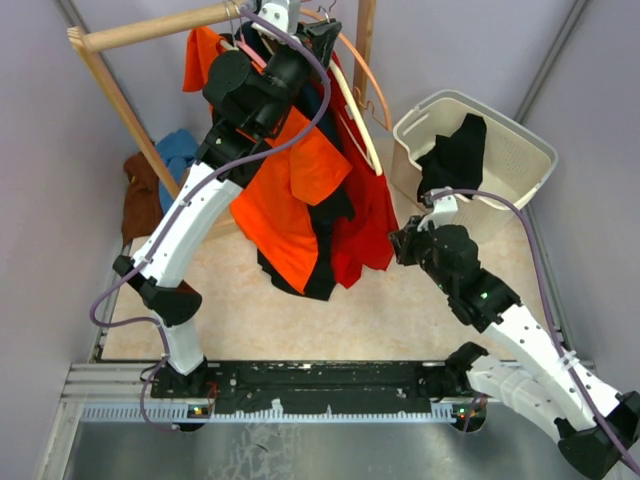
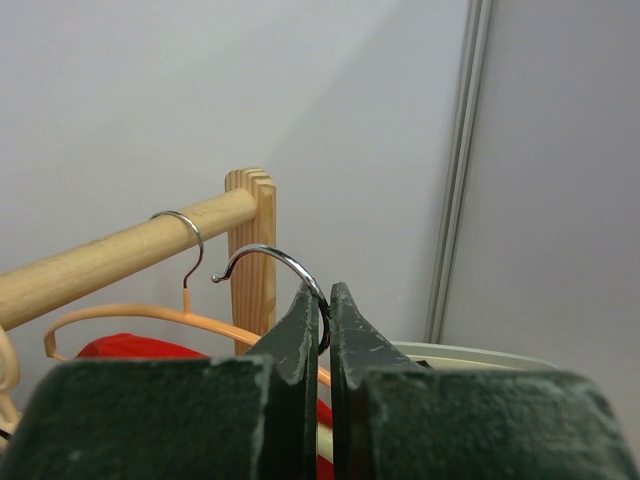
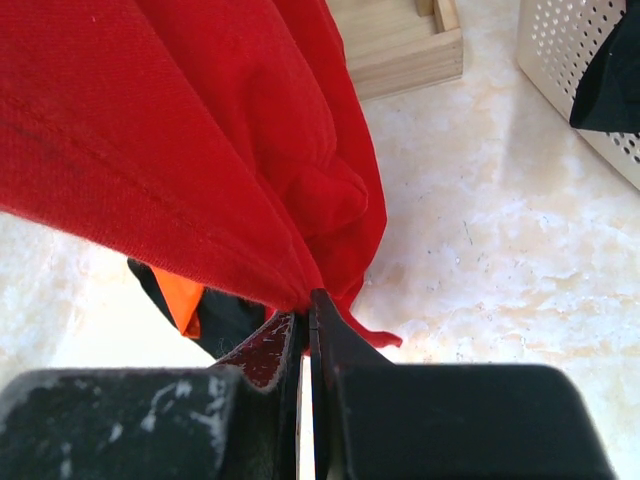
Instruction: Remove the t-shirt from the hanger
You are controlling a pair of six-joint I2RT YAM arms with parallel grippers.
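Note:
A red t-shirt (image 1: 365,225) hangs from a hanger in my left gripper, and its cloth fills the upper left of the right wrist view (image 3: 180,130). My right gripper (image 3: 306,305) is shut on its lower hem, low beside the rack (image 1: 398,245). My left gripper (image 2: 325,300) is up at the rail (image 2: 120,255) and is shut on the metal hook of the hanger (image 2: 270,255); in the top view the left gripper (image 1: 318,30) is at the top of the garments. The hook it holds sits free of the rail. The top view shows the hanger's body.
An orange shirt (image 1: 290,190) and a black one (image 1: 325,250) hang beside the red one. A second, orange hanger (image 2: 150,315) hooks over the rail. A white basket (image 1: 520,150) holding a black garment (image 1: 455,155) stands at the right. Blue cloth (image 1: 180,155) and brown cloth (image 1: 140,195) lie left.

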